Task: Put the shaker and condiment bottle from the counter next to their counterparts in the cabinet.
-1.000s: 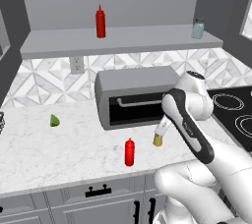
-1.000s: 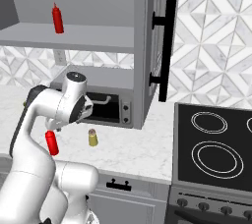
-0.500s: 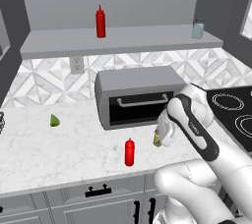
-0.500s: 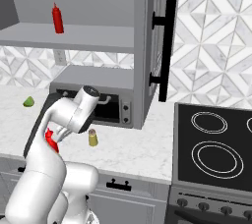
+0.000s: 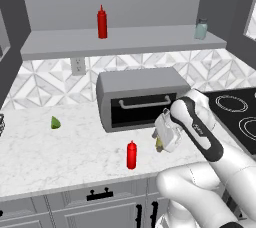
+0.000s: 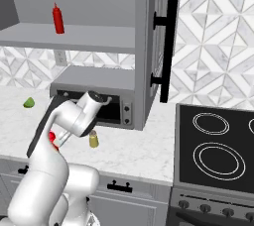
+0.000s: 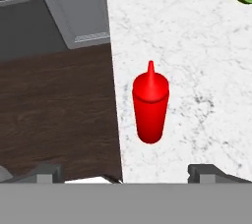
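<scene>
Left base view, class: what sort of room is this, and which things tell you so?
A rendered home kitchen, most likely. A toaster oven sits on a marble counter, a stovetop lies beside it, and an open wall cabinet holds a red squeeze bottle.

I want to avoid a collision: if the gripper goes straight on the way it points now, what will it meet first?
Most likely the condiment bottle, upright on the counter, centred ahead of the open gripper. Depth is unclear.

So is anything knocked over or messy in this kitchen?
Nothing looks spilled or tipped. The condiment bottle and the shaker stand upright on the counter. The one stray thing is a small green wedge lying alone on the marble, left of the toaster oven.
</scene>
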